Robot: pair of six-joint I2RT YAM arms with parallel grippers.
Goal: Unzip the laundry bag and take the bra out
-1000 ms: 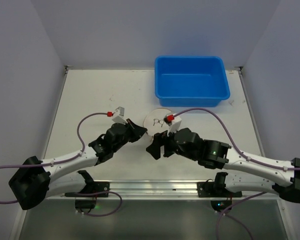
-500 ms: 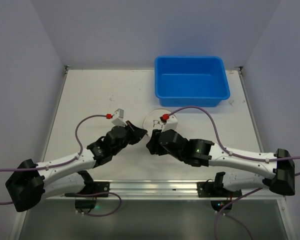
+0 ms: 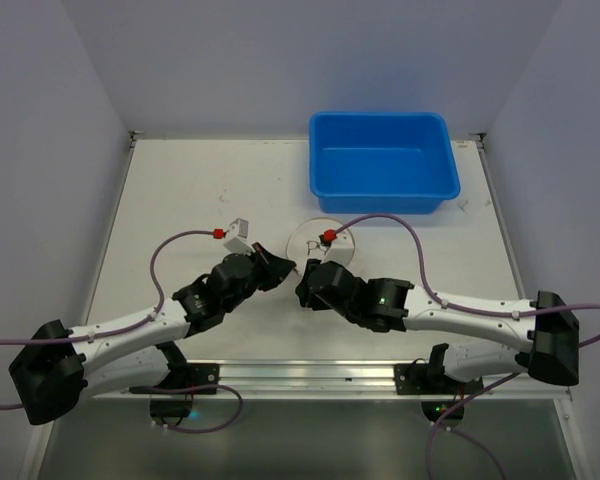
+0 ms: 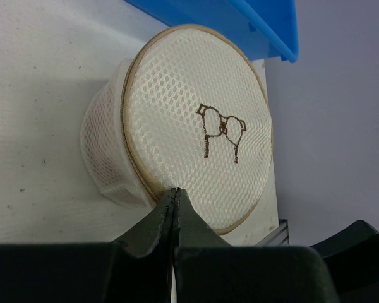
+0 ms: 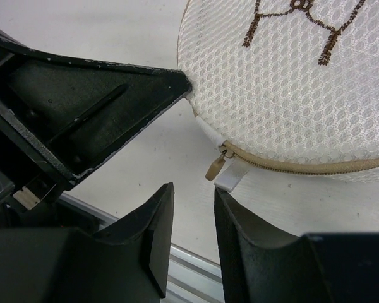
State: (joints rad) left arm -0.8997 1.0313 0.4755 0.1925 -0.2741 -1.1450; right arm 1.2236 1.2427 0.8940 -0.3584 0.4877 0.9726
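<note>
The laundry bag [image 3: 315, 238] is a small round white mesh drum with a tan zipper band and a brown bra outline on its flat top. It lies zipped on the table in front of the blue tub. The left wrist view shows it [image 4: 196, 126] just past my left gripper [image 4: 175, 190], which is shut with its tips pinching the bag's near rim. My right gripper [image 5: 192, 189] is open. The tan zipper pull [image 5: 215, 167] hangs just ahead of the gap between its fingers, and a white tab [image 5: 230, 177] touches one fingertip. The bra is hidden inside the bag.
A big blue plastic tub [image 3: 380, 160] stands at the back right, just behind the bag, and shows in the left wrist view [image 4: 240, 25]. The two grippers [image 3: 285, 267] [image 3: 302, 288] are close together at the bag's near side. A metal rail [image 5: 196, 265] runs along the table's front edge.
My right arm has stretched leftward and brought its open gripper up to the bag's near edge by the zipper pull. My left gripper has stayed at the rim.
</note>
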